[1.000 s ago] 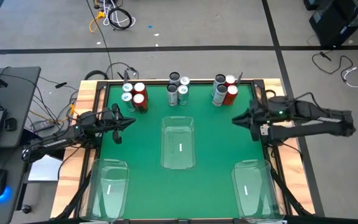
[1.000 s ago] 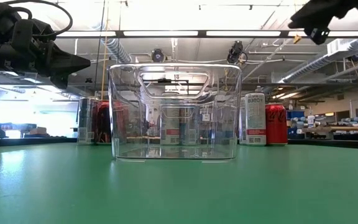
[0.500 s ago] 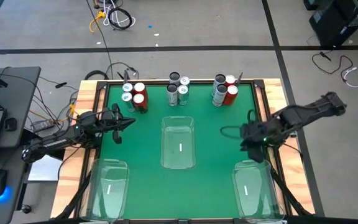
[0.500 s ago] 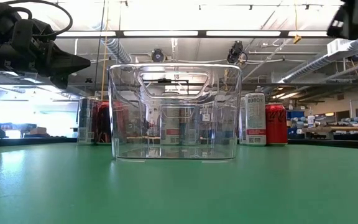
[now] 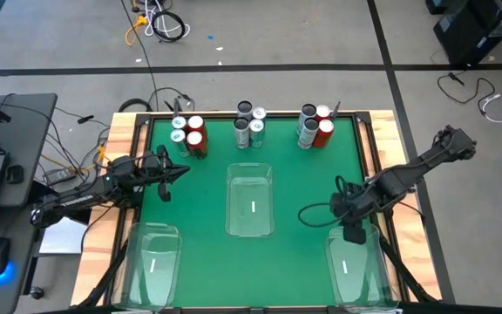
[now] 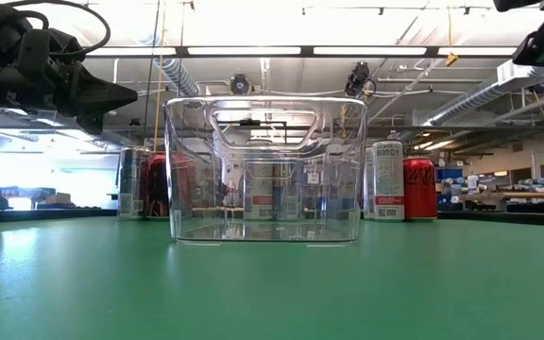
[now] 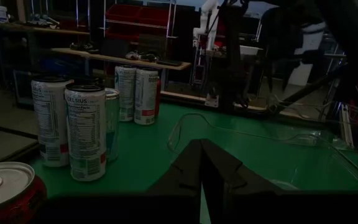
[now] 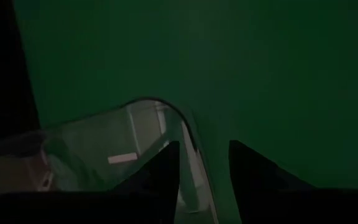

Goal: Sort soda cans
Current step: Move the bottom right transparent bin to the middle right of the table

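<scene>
I've got the soda cans (image 5: 249, 127) standing upright along the far edge of the green table (image 5: 299, 187), in three clusters; the left cluster (image 5: 188, 134) mixes red and silver cans, the middle cluster (image 5: 249, 126) is silver and dark grey, the right cluster (image 5: 315, 125) has silver cans with a red one (image 5: 325, 132) on its outer side; none of them is in a bin; from the low view I see the red can (image 6: 419, 188) and a white-labelled silver one (image 6: 386, 179) just beside it, past the clear centre bin (image 6: 265, 170); that centre bin (image 5: 250, 200) sits mid-table, with two more clear bins at the near corners, the left bin (image 5: 152, 263) and the right bin (image 5: 354, 264); my right gripper (image 5: 350, 228) hangs over the far rim of the right bin, pointing down, and its wrist view shows its two dark fingers (image 8: 164, 168) spread apart with nothing between them, straddling the bin's curved clear rim (image 8: 160, 106) above green felt; my left gripper (image 5: 179, 170) waits over the table's left side, near the left cluster, its fingers (image 7: 199, 163) pressed together to a point and carrying nothing; its wrist view looks past them at the silver cans (image 7: 73, 130) and the clear bin (image 7: 260, 146) beyond.
</scene>
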Robot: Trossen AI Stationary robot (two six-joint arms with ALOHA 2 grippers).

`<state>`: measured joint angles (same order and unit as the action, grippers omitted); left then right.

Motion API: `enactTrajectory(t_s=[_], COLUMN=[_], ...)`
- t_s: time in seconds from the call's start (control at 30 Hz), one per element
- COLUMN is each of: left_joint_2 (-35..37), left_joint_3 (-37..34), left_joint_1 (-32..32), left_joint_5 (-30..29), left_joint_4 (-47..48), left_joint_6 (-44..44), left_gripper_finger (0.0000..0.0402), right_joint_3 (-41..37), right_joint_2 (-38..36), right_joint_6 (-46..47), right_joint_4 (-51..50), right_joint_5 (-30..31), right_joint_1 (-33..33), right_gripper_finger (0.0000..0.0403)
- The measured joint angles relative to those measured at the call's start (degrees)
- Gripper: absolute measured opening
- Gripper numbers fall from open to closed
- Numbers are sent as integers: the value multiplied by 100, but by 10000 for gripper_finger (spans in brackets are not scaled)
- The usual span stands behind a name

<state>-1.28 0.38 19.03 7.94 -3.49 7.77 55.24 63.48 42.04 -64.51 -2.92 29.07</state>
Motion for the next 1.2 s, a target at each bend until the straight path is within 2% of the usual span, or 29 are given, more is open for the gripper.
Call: enactTrajectory(t_s=[0.7,0.83,1.1,1.2], left_joint_2=[-2,0,-2,-2], left_joint_3=[-2,-2,-1,-2], left_joint_1=[2,2,0,0], left_joint_5=[0,0,-1,-1], left_joint_4=[0,0,0,1], left_joint_6=[0,2,1,1], left_gripper_finger=[12,12,12,12], right_joint_3=[-4,-4,-4,-4], right_joint_2=[1035,1244,1307,1303], right_joint_6=[-479,-609,-879,-1226], right_joint_4=[273,275,234,266], right_joint_5=[-44,-53,103,301], right_joint_1=[17,-21,-380,-553], right_gripper_finger=[113,89,13,5])
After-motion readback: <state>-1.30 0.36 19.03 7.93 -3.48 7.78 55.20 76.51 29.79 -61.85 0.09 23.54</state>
